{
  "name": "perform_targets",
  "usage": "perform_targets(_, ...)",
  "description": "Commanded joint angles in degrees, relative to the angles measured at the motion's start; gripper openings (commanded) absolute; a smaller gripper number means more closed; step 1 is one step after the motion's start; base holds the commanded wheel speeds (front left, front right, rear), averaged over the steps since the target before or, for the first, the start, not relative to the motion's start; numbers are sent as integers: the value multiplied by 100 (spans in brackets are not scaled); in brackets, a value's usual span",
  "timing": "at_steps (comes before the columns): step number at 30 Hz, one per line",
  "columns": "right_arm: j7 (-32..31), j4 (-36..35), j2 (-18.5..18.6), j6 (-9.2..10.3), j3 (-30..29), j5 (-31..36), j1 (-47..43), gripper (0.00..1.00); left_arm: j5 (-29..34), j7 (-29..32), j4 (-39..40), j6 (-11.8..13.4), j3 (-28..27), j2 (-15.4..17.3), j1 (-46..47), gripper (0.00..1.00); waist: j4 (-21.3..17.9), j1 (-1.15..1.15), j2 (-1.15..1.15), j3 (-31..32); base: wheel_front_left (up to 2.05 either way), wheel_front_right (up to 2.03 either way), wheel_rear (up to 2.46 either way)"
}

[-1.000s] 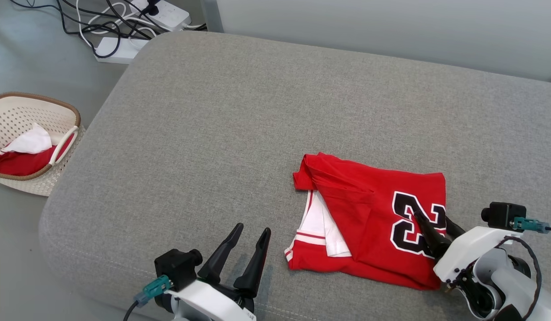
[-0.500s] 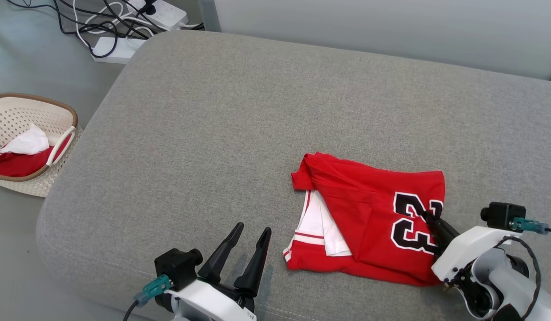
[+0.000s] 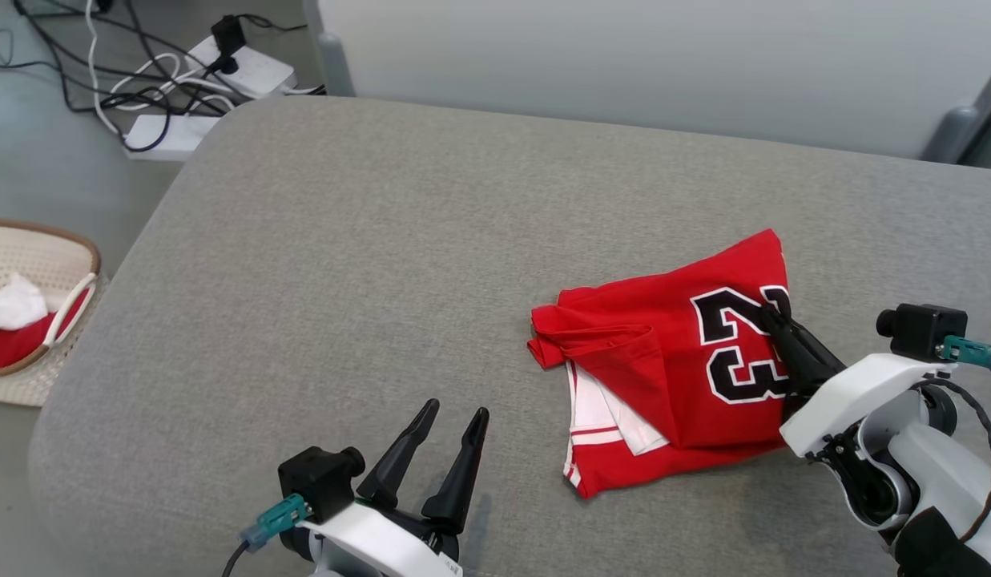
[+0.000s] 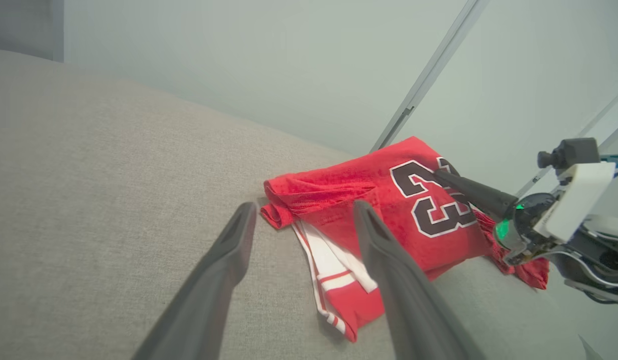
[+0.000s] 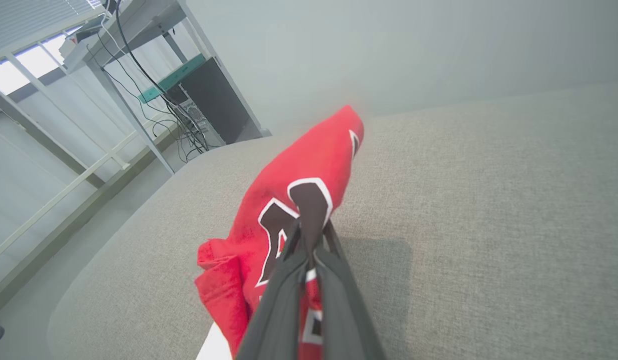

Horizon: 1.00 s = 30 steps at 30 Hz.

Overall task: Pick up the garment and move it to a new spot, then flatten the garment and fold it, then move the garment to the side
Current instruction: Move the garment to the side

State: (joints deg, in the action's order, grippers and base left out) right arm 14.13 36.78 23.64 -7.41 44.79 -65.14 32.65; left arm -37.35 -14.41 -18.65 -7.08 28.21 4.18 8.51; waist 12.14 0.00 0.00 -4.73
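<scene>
1 garment [image 3: 671, 361], 2 grippers [image 3: 456, 409] [image 3: 766, 315], 1 basket [image 3: 32, 255]

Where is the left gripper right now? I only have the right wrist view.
Observer: The left gripper is open over bare cushion, left of the jersey and apart from it.
Operator: Is the whole jersey lifted?
Observer: No. The right gripper pinches the numbered side up; the striped end looks to rest on the cushion.
Operator: Anything off to the left?
Observer: A basket on the floor, holding red and white cloth.
</scene>
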Motion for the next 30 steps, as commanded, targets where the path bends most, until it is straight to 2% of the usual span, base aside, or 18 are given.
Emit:
perform_targets(1, 82, -239, 96, -8, -11, 112, 108, 0, 0, -59, 178, -41, -151, -16, 133, 100, -169, 0, 0, 107, 0, 0, 0)
perform_targets(7, 83, -581, 110, -8, -24, 275, 118, 0, 6, -59, 218, -41, -133, -35, 165, 100, -570, 0, 0, 243, 0, 0, 0)
perform_targets(8, 45, -701, 114, -8, -12, 317, 122, 0, 16, -59, 231, -41, -124, -43, 177, 100, -766, 0, 0, 281, 0, 0, 0)
perform_targets(15, -80, -959, 97, -8, -48, 412, 103, 0, 30, -59, 245, -41, -92, -63, 234, 100, -1424, 0, 0, 322, 0, 0, 0)
perform_targets(30, -249, -1130, -78, -8, -183, 550, -91, 0, 119, -59, 279, -41, -158, -16, 366, 100, -2900, 0, 0, 119, 0, 0, 0)
